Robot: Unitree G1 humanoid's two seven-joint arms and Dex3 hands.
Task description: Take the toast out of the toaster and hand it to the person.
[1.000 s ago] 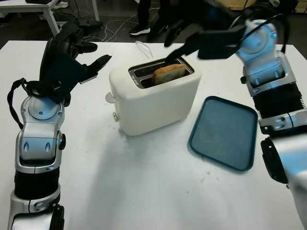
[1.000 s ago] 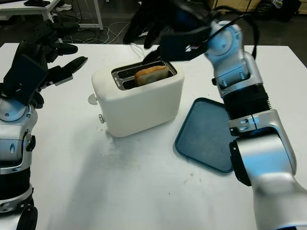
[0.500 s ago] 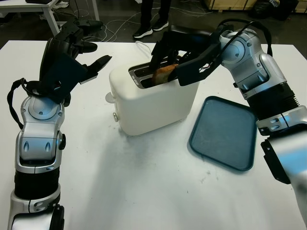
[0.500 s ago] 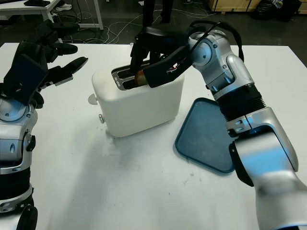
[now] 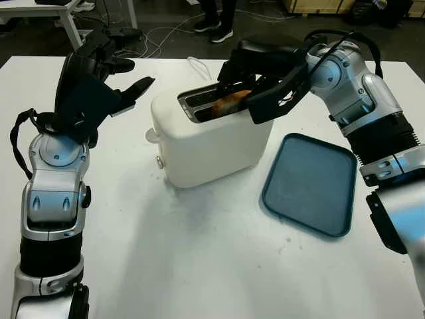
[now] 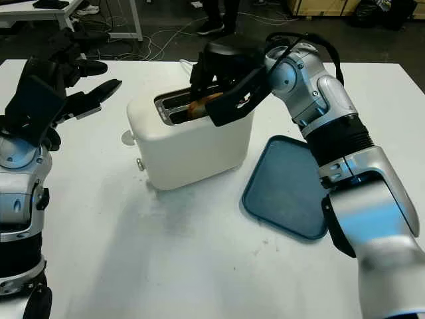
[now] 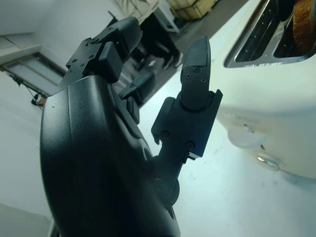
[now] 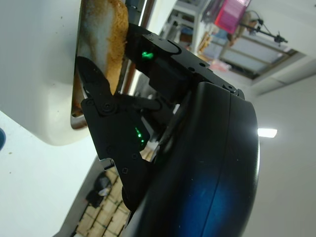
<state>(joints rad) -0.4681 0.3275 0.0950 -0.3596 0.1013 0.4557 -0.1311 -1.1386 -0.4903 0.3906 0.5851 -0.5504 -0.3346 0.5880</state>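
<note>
A white toaster point(image 5: 212, 143) stands mid-table with a browned toast point(image 5: 229, 103) sticking up out of its near slot. My right hand point(image 5: 249, 83) reaches over the toaster top from the right. In the right wrist view its fingers point(image 8: 106, 111) sit on both sides of the toast point(image 8: 106, 34) but are not yet closed on it, with the slice still down in the slot. My left hand point(image 5: 109, 73) is open, held up in the air left of the toaster, which shows in the left wrist view as a toaster point(image 7: 276, 98) beyond that hand.
A dark blue tray point(image 5: 309, 183) lies flat on the white table point(image 5: 199, 252) right of the toaster. A person's feet point(image 5: 212, 30) stand on the floor beyond the far edge. A white cable point(image 5: 197, 66) lies behind the toaster.
My right hand came down from behind and above the toaster onto its top, and its fingers went to either side of the toast. The person's feet stepped farther back. My left arm stayed still.
</note>
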